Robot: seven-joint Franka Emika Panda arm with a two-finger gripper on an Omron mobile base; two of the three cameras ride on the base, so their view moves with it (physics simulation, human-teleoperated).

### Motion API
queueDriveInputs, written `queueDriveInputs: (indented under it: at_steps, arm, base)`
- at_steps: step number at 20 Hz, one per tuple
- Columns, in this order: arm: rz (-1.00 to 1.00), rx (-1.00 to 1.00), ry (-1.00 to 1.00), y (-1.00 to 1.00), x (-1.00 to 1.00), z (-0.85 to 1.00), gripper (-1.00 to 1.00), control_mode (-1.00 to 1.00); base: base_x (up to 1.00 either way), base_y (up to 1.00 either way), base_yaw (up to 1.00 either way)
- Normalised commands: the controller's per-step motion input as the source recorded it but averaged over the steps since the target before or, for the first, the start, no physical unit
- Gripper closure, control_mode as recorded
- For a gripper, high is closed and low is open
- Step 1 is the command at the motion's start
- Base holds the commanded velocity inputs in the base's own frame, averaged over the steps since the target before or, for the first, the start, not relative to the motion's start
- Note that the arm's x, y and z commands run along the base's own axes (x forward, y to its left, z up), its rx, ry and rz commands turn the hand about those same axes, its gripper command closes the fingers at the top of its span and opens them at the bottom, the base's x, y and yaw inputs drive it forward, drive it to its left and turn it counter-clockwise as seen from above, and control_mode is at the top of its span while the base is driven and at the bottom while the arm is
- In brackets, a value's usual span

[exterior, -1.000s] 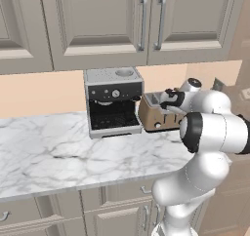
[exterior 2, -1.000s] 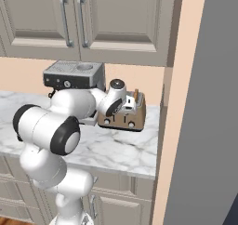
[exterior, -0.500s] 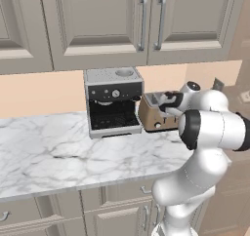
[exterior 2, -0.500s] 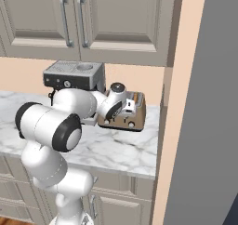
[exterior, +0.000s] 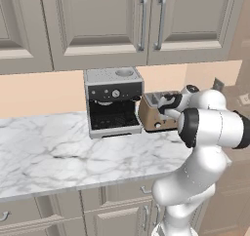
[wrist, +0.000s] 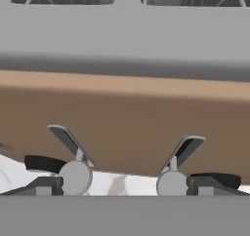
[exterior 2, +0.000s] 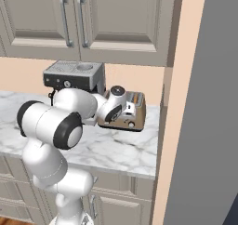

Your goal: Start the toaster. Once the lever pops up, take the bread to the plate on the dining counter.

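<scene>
Standing on the marble worktop, the toaster sits just beside the black-and-silver coffee machine, at that machine's 3 o'clock in the left base view. In the right base view the toaster lies at about 4 o'clock from the coffee machine, close to the peach wall at its own 3 o'clock. Beige cabinet doors hang above at 12 o'clock.

The gripper is stretched out over the toaster's near end, its dark fingers spread as wide as they go (nothing sits between them). In the right base view the gripper overlaps the toaster's front face; whether it touches the casing I cannot tell.

From the hand view, the bronze-brown side of the toaster runs across the middle, its silver top at 12 o'clock. One fingertip rises at 7 o'clock and the other at 5 o'clock, well apart, holding nothing. A strip of marble shows between them.
</scene>
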Motion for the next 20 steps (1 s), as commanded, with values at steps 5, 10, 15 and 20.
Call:
queueDriveInputs:
  at_steps: [5,10,15,20]
  arm:
    - [0.0,0.0,0.0,0.0,0.0,-0.13,-1.0,-1.0]
    - [0.0,0.0,0.0,0.0,0.0,-0.12,-1.0,-1.0]
    - [0.0,0.0,0.0,0.0,0.0,-0.16,-1.0,-1.0]
    - [0.0,0.0,-0.01,0.0,0.0,-0.08,-1.0,-1.0]
  base:
    - [0.0,0.0,0.0]
    - [0.0,0.0,0.0]
    - [0.0,0.0,0.0]
    - [0.0,0.0,0.0]
